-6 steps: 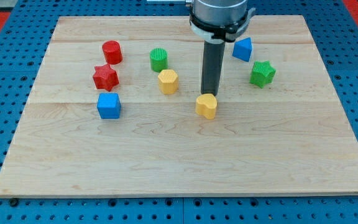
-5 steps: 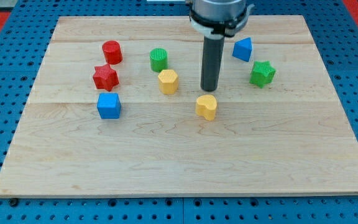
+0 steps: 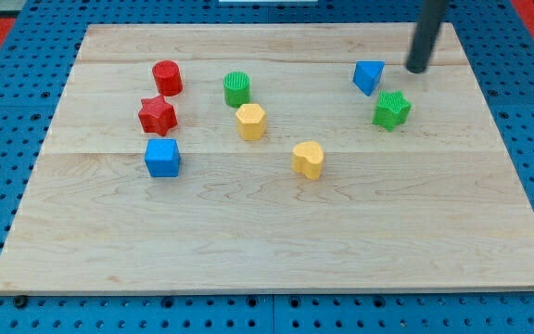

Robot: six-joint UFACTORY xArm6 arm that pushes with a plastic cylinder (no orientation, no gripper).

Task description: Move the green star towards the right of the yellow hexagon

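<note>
The green star (image 3: 391,109) lies at the view's right on the wooden board (image 3: 276,241). The yellow hexagon (image 3: 250,122) lies left of the board's middle, well to the star's left. My tip (image 3: 417,70) is near the view's top right, above and a little right of the green star, apart from it, and right of a blue triangular block (image 3: 368,77).
A rounded yellow block (image 3: 309,160) lies between hexagon and star, lower down. A green cylinder (image 3: 236,89) sits just above the hexagon. A red cylinder (image 3: 167,77), a red star (image 3: 157,115) and a blue cube (image 3: 162,158) stand at the left.
My tip has moved from just above the rounded yellow block up and right to beside the blue triangular block, above the green star. The blue triangular block has moved slightly right; no other block has moved.
</note>
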